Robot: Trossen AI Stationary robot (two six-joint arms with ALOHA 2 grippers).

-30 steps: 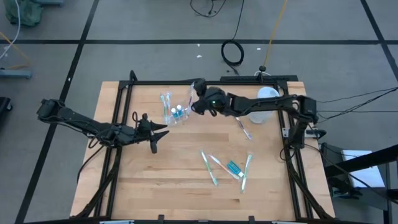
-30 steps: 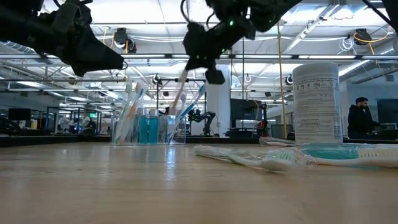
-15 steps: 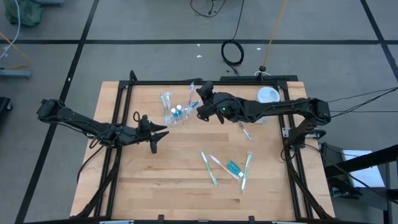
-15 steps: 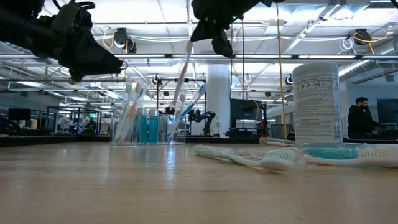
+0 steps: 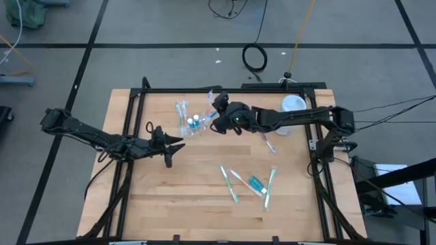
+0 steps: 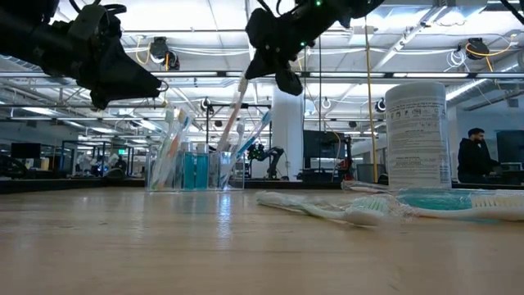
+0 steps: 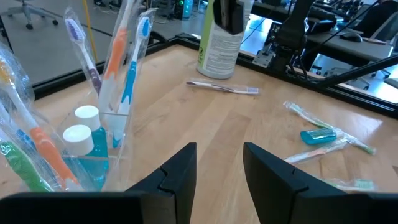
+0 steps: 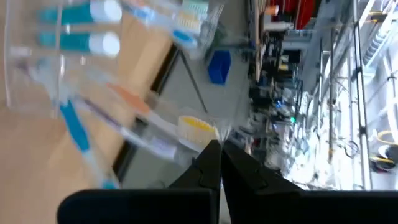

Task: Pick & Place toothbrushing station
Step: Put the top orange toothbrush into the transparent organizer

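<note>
A clear plastic cup [image 5: 194,124] stands on the wooden table at the far middle. It holds several pastel toothbrushes and teal tubes with white caps [image 7: 81,134]. My right gripper [image 5: 219,109] hovers just right of and above the cup [image 6: 195,168], shut on a wrapped toothbrush [image 6: 236,115] that slants down into it. My left gripper [image 5: 170,146] hangs open and empty at the near left of the cup [image 7: 93,162]. More toothbrushes [image 5: 228,182] and a teal tube [image 5: 256,182] lie flat nearer the front. My right gripper pinches the upper end of the wrapped toothbrush, at the clear wrapper beside its yellow bristle head [image 8: 198,129], between its two shut fingers. The fingers come from the table's right side, slanting slightly down. The toothbrush hangs tilted below them, with its lower end [image 6: 223,152] inside the cup.
A tall white lidded container [image 5: 293,109] stands at the far right, under my right arm. One loose toothbrush [image 5: 267,141] lies between it and the front group. A black frame [image 5: 129,136] borders the table. The near left of the board is bare wood.
My right gripper has risen a little above the cup, shifted slightly sideways and rolled its wrist, staying shut. The held toothbrush has swung from leaning to more upright and back to a slant, with its lower end staying at the cup.
</note>
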